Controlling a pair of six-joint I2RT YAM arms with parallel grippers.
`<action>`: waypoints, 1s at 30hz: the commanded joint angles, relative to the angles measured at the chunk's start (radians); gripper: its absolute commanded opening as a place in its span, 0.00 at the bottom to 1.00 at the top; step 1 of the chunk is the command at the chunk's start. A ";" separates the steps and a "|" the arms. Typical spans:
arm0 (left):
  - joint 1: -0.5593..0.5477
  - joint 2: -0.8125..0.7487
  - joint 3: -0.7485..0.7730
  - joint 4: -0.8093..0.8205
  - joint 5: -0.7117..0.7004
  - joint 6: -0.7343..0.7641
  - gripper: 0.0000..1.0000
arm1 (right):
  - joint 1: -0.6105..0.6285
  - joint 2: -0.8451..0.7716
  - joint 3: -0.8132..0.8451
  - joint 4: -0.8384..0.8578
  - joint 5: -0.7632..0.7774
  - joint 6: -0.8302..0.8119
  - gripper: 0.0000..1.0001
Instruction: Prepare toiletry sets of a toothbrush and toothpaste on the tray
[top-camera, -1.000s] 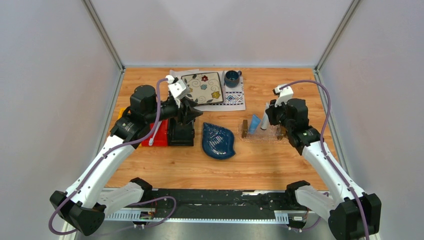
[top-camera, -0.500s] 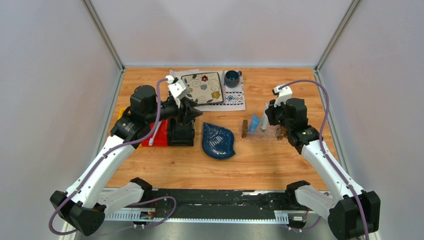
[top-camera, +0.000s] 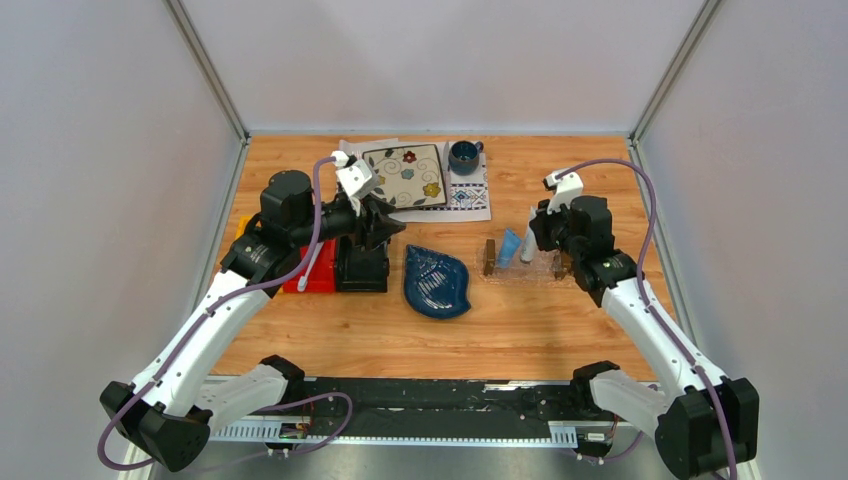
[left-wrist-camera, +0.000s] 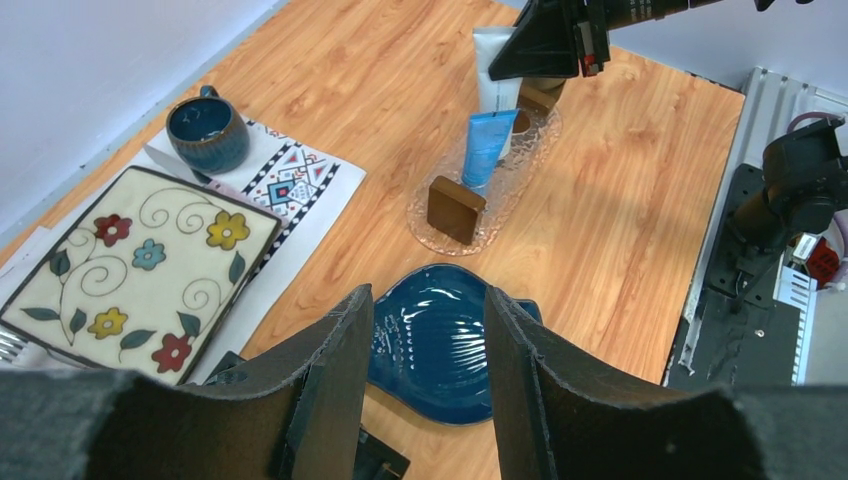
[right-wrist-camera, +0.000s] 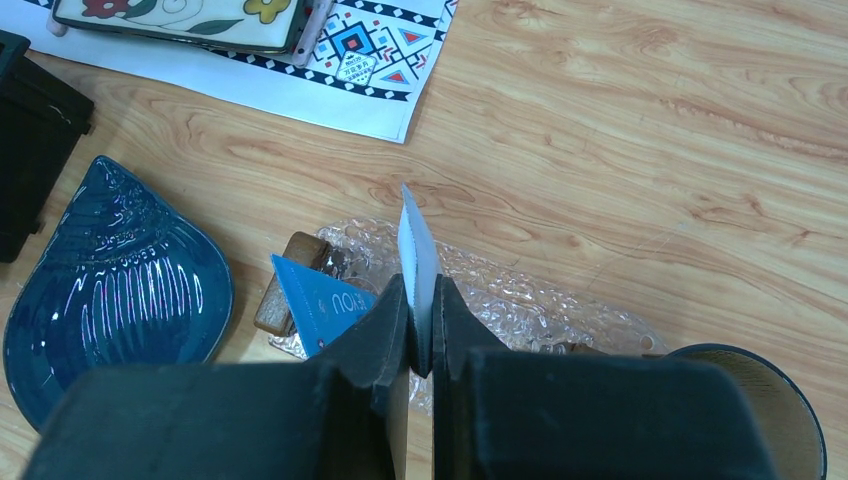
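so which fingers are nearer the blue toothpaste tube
Right. The right fingers pinch the white tube over the tray, beside the blue tube; the left fingers hang above the black bin.

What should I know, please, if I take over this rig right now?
Left gripper: jaws open, empty, above the black plastic bin.
Right gripper: jaws shut on the white-grey soft toothpaste tube, upright over the clear plastic tray with brown wooden end blocks.
Done: the light blue toothpaste tube stands in the tray.
Left: set the white-grey tube down; the slim pale plastic toothbrush is at the red plastic bin, not yet on the tray.
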 joint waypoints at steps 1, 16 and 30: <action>0.004 -0.012 -0.002 0.032 0.022 -0.007 0.53 | -0.004 -0.001 0.008 0.080 0.004 0.000 0.00; 0.004 -0.012 -0.005 0.040 0.028 -0.011 0.53 | -0.004 0.013 -0.001 0.089 -0.012 0.003 0.00; 0.004 -0.009 -0.003 0.035 0.034 -0.014 0.53 | -0.004 0.021 -0.021 0.109 -0.018 0.002 0.00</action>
